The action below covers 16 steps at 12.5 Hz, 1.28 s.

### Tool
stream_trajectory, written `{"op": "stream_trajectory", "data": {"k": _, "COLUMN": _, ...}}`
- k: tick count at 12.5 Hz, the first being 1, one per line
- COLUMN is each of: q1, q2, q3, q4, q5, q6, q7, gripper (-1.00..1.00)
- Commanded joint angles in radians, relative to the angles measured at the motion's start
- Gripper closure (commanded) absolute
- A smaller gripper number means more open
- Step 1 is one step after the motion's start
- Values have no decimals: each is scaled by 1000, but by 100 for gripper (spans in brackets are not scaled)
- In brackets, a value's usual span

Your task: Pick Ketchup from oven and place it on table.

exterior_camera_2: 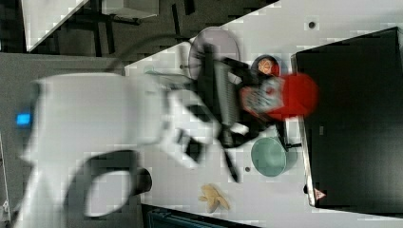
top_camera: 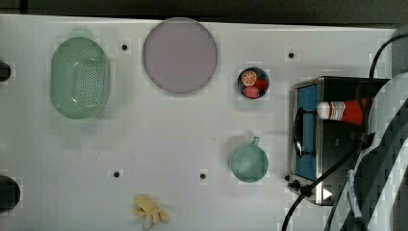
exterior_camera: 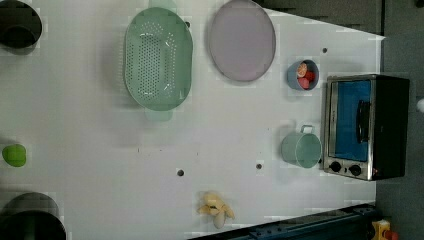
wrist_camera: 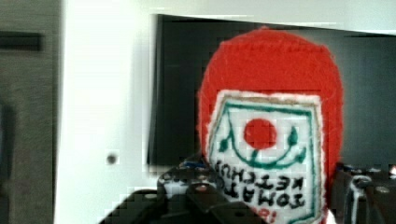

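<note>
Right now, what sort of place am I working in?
Likely a lab bench set up as a mock kitchen: a white table with mounting holes, a toaster oven, and a colander, plate and mug.

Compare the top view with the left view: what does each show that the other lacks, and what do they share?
Top view: a slim red soft toy ketchup bottle with a white cap, over the silver-fronted black toaster oven, and the white robot arm. Left view: the oven's two black knobs and a small lime-green round object. Both: the oven, a mint-green perforated colander, a round lilac plate, a mint-green mug.
</note>
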Motion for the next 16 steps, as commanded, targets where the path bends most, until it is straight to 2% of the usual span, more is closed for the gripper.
{"op": "stream_trajectory", "data": {"k": 1, "q1": 95, "q2": -88, "q3": 80, "q4": 2, "q5": -4, "q6": -119, "q7": -7, "gripper": -27}}
{"op": "stream_trajectory", "data": {"k": 5, "q1": 152, "q2": -123, "q3": 218, "q4": -7, "q5": -4, "q6": -240, "q7": -7, "gripper": -27}}
{"op": "stream_trajectory", "data": {"k": 9, "q1": 190, "q2": -121, "q3": 351, "q4": -66, "q5": -4, "q6": -225, "q7": -7, "gripper": -27}}
{"op": "stream_trajectory", "data": {"k": 12, "q1": 205, "q2": -121, "q3": 394, "q4": -187, "q5": -4, "q6": -121, "q7": 1, "gripper": -27}}
{"op": "stream_trajectory", "data": {"k": 16, "q1": 210, "q2": -121, "q3": 396, "q4": -420, "q5": -4, "q6": 93, "q7": 1, "gripper": -27}}
